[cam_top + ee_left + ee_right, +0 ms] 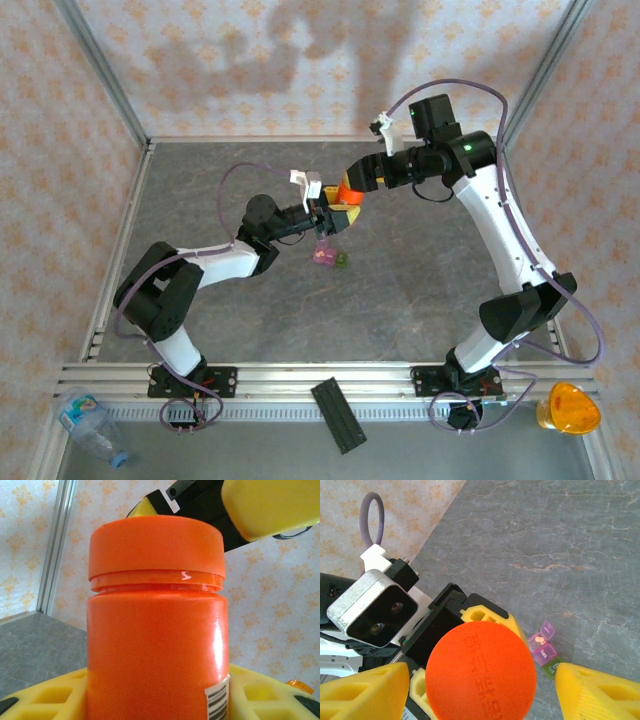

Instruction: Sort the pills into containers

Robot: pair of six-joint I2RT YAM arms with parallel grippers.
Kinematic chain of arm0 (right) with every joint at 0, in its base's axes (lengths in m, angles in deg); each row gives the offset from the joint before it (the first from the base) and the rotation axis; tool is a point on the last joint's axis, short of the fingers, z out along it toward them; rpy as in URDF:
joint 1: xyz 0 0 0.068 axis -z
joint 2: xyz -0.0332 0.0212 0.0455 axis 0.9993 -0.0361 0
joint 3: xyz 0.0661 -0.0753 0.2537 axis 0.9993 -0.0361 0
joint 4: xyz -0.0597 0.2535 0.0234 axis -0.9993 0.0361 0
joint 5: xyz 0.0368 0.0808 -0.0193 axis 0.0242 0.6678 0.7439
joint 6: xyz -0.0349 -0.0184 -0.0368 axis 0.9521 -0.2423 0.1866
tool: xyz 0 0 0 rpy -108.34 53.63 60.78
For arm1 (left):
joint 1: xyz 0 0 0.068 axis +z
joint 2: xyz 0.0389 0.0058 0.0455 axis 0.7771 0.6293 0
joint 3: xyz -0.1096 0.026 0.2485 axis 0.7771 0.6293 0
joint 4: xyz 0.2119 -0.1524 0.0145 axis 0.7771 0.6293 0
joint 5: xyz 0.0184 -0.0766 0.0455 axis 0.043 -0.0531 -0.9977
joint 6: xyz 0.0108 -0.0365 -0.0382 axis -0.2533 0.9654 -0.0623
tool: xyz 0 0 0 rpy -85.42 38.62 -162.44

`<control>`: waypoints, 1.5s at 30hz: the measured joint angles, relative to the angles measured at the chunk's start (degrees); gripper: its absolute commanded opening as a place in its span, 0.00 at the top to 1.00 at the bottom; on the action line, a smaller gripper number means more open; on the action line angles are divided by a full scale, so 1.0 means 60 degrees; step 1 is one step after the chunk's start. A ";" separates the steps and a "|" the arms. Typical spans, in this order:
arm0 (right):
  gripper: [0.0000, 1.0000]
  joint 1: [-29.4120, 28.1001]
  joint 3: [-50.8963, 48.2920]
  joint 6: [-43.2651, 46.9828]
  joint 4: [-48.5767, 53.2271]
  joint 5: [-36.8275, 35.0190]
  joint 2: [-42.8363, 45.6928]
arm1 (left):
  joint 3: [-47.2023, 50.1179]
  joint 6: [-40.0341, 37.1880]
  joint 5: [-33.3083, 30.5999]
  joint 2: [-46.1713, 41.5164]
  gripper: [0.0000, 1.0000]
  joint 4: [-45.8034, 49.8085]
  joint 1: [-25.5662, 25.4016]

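**Grey, stone-veined worktop** [400, 300]. A glossy orange cylindrical bottle [155, 655] with an embossed round cap [480, 675] is pinched upright in the left gripper [157, 700]. The right gripper [482, 682] hangs over the cap, its yellow fingers [590, 695] spread clear on either side. On the worktop just below lie the containers [545, 649]: small joined translucent pink cubes and one dark green cube [551, 668]. One open pink cube holds small pale pills [538, 641].
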State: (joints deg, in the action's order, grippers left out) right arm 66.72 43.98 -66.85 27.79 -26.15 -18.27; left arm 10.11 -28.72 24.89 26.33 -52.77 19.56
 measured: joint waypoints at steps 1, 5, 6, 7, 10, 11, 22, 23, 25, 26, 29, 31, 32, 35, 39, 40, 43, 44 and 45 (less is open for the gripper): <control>0.30 0.0000 0.0000 0.0011 0.0007 0.0000 0.0000 | 0.0000 0.0000 0.0000 0.0007 1.00 0.0000 0.0000; 0.41 0.0000 0.0000 0.0062 0.0015 0.0036 -0.0015 | -0.0015 0.0000 0.0000 0.0036 1.00 0.0000 0.0000; 0.44 0.0000 0.0000 0.0066 0.0025 0.0055 -0.0026 | -0.0015 0.0000 0.0007 0.0036 1.00 0.0004 0.0000; 0.47 0.0000 0.0000 0.0073 0.0044 0.0062 -0.0029 | -0.0015 -0.0004 0.0029 0.0036 1.00 0.0000 0.0000; 0.54 0.0011 0.0000 0.0066 0.0066 0.0069 -0.0047 | -0.0018 0.0000 0.0051 0.0036 1.00 0.0007 0.0000; 0.56 0.0011 0.0000 0.0069 0.0066 0.0066 -0.0047 | -0.0018 0.0000 0.0069 0.0040 1.00 0.0007 0.0018; 0.62 -0.0036 -0.1166 -0.0681 -0.1096 -0.0219 0.0222 | 0.0069 -0.0477 -0.0149 0.0051 1.00 0.0616 0.0124; 0.62 -0.0113 -0.1472 -0.0903 -0.1388 -0.0393 0.0317 | 0.0160 -0.0656 -0.0310 0.0051 1.00 0.0670 0.0124; 0.62 -0.0302 -0.1989 -0.1290 -0.1891 -0.0794 0.0470 | 0.0393 -0.1049 -0.0648 0.0051 1.00 0.0729 0.0117; 0.62 -0.0441 -0.2291 -0.1570 -0.2218 -0.1067 0.0532 | 0.0539 -0.1275 -0.0874 0.0047 1.00 0.0750 0.0113; 0.62 -0.0863 -0.2983 -0.2419 -0.3093 -0.1843 0.0576 | 0.0991 -0.1938 -0.1676 -0.0029 1.00 0.0849 0.0051; 0.62 -0.1115 -0.3406 -0.3009 -0.3708 -0.2310 0.0579 | 0.1249 -0.2342 -0.2284 -0.0106 1.00 0.0947 0.0004; 0.62 -0.1231 -0.3606 -0.3333 -0.4003 -0.2535 0.0579 | 0.1381 -0.2586 -0.2674 -0.0149 1.00 0.1013 -0.0047; 0.62 -0.1490 -0.3920 -0.4102 -0.4492 -0.3064 0.0550 | 0.1625 -0.3246 -0.3818 -0.0277 1.00 0.1177 -0.0317; 0.62 -0.1719 -0.3982 -0.4830 -0.4852 -0.3606 0.0426 | 0.1741 -0.3923 -0.5286 -0.0335 1.00 0.1242 -0.0652; 0.62 -0.1770 -0.3982 -0.4983 -0.4929 -0.3708 0.0379 | 0.1759 -0.4047 -0.5574 -0.0335 1.00 0.1242 -0.0707; 0.61 -0.1843 -0.3982 -0.5213 -0.5093 -0.3850 0.0262 | 0.1803 -0.4218 -0.6131 -0.0335 1.00 0.1246 -0.0801; 0.60 -0.1858 -0.3960 -0.5242 -0.5096 -0.3883 0.0229 | 0.1810 -0.4273 -0.6269 -0.0335 1.00 0.1246 -0.0827; 0.57 -0.1861 -0.3923 -0.5242 -0.5085 -0.3909 0.0204 | 0.1814 -0.4295 -0.6342 -0.0328 1.00 0.1246 -0.0845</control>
State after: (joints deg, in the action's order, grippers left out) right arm 55.55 20.44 -98.30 -2.72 -49.60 -17.04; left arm 21.00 -54.49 -13.16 24.36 -45.29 14.49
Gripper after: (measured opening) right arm 0.398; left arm 0.502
